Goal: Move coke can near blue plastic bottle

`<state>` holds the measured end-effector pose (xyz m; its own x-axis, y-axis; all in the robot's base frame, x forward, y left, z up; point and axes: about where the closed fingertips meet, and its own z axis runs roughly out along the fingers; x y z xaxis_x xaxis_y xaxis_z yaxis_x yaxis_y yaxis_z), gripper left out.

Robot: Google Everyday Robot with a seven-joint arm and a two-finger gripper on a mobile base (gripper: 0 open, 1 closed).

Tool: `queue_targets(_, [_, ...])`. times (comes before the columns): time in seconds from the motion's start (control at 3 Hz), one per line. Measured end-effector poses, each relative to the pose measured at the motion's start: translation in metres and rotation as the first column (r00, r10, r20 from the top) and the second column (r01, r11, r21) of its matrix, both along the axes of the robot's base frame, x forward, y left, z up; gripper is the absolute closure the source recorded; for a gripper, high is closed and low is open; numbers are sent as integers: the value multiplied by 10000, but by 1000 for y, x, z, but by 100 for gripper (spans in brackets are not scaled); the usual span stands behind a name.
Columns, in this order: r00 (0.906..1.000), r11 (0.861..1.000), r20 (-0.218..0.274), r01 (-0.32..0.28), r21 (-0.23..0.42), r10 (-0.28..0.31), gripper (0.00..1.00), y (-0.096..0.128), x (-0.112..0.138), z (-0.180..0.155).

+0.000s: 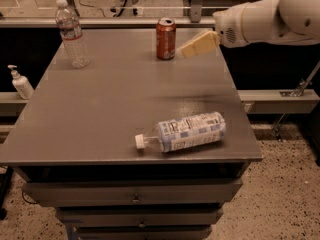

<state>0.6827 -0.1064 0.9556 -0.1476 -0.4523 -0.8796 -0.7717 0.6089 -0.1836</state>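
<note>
The small red aluminium coke can with a silver top stands upright near the far edge of the grey worktop, a little right of centre. Just to its right hangs the cream-coloured claw, angled down and leftward towards the can, its tip close beside the can's side with a thin gap between them. The claw grips nothing. From this angle it shows as a single wedge, so I cannot tell how far open it is. It sits at the end of a white robot arm reaching in from the upper right.

The blue plastic bottle, with a pale blue-and-white printed label, lies on its side near the front edge of the worktop, well apart from the can, its white cap pointing left. A clear ribbed water bottle stands upright at the far left corner. Off the worktop to the left stands a white pump dispenser. Grey drawers sit under the worktop.
</note>
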Motion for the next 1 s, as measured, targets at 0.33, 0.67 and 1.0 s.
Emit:
queue_targets(0.33, [9999, 9985, 119, 65, 535, -71, 0, 25, 36, -14])
queue_targets(0.67, [9996, 9957, 230, 112, 924, -134, 0, 42, 70, -27])
queue_targets(1.0, [9991, 9921, 214, 332, 1208, -360, 0, 48, 101, -45])
